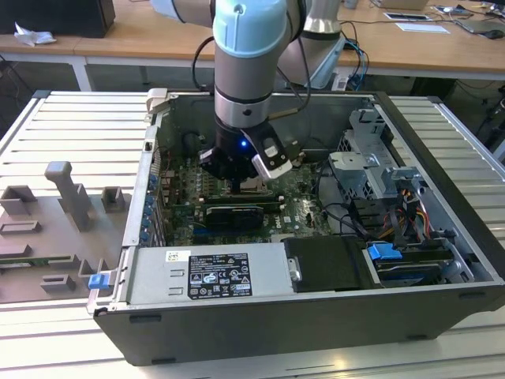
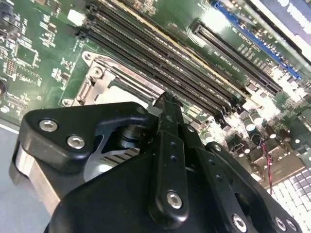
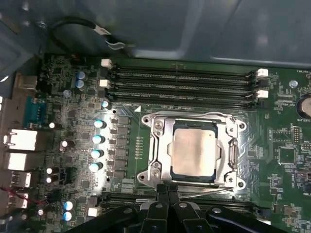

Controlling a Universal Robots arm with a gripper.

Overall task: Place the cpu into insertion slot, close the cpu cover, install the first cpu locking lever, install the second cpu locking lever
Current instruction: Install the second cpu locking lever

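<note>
In the exterior view the gripper (image 1: 246, 183) hides the insertion slot from you; in the second wrist view its black body covers most of the cpu cover (image 2: 104, 80); in the first wrist view the fingertips (image 3: 167, 190) overlap the cover's near edge.

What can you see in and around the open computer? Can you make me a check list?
Surface: green motherboard inside the open case.
Job's things: cpu sits in the insertion slot; cpu cover lies flat around it.
Clutter: grey fixture blocks beside the case.
Grippers: gripper shut, at the socket's edge.
Cables: coloured wires by the drive bay.
Surroundings: wooden desks behind.
</note>
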